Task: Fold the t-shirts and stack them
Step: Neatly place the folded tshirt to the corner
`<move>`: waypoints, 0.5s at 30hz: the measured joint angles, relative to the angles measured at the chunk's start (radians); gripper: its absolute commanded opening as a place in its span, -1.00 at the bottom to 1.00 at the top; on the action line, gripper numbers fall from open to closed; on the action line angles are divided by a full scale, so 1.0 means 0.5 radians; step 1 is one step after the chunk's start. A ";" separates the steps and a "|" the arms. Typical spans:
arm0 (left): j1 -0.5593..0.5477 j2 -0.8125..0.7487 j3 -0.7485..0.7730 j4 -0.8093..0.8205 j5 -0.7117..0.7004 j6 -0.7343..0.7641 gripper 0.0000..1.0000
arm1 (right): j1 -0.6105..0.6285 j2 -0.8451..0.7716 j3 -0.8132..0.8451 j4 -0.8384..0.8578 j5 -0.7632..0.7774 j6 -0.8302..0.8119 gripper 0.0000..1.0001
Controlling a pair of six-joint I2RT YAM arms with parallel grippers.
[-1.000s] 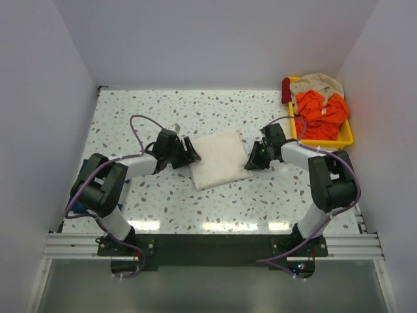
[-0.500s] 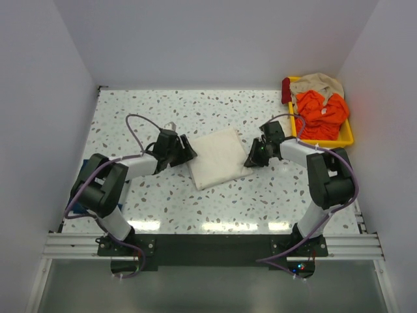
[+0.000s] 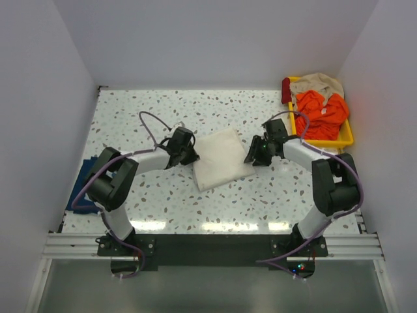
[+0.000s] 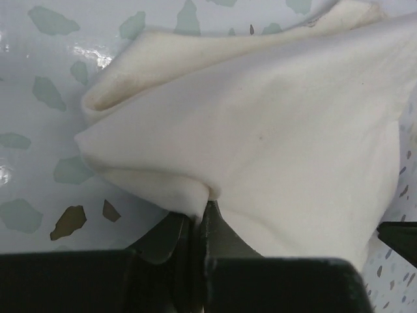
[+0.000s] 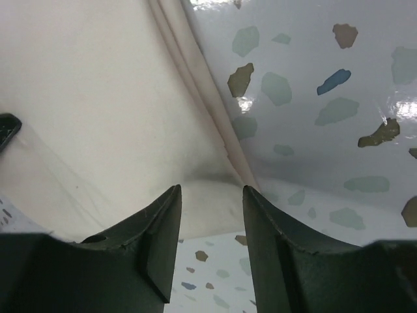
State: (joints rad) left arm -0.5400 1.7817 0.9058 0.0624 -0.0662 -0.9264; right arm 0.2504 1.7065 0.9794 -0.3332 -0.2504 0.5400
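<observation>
- Left gripper (image 3: 187, 151) clamped shut on the left edge of the cream t-shirt (image 3: 221, 158). In the wrist view its fingers (image 4: 225, 238) are pressed together with a fold of cloth nipped at the tips.
- navy t-shirt (image 3: 77, 189) lies at the left edge of the table (image 3: 163, 202). It sits flat under the left arm's elbow and is partly hidden, so no print can be made out.
- Cream t-shirt is mid-table, well apart from the navy one. It is folded into a compact, roughly square pad turned askew to the table edges, several layers thick.
- The cloth is plain off-white and smooth on top. At the pinched left side it is pulled up into a soft peak, with one layer curling open behind.
- Right gripper (image 3: 256, 156) is at the cream shirt's right edge with jaws apart, nothing pinched. In the wrist view the stacked hem runs up between the fingers (image 5: 163, 228), and a slight hump of cloth sits just ahead of the tips.
- yellow tray (image 3: 326, 141) sits at the far right corner of the table and holds an orange cloth (image 3: 319, 111) with a beige cloth (image 3: 319, 83) behind it.
</observation>
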 measured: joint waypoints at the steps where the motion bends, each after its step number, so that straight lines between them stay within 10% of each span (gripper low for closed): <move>1: -0.001 0.000 0.055 -0.108 -0.021 -0.008 -1.00 | 0.000 -0.043 -0.001 -0.016 0.010 0.001 0.01; 15: 0.507 -0.078 0.677 -1.212 -0.249 -0.295 -1.00 | -0.002 -0.691 0.049 -0.166 0.045 0.027 0.06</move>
State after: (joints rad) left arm -0.2867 1.7428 1.2442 -0.5438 -0.1905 -1.0740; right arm 0.2493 1.3609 1.0039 -0.4164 -0.2279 0.5533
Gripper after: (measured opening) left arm 0.059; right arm 0.528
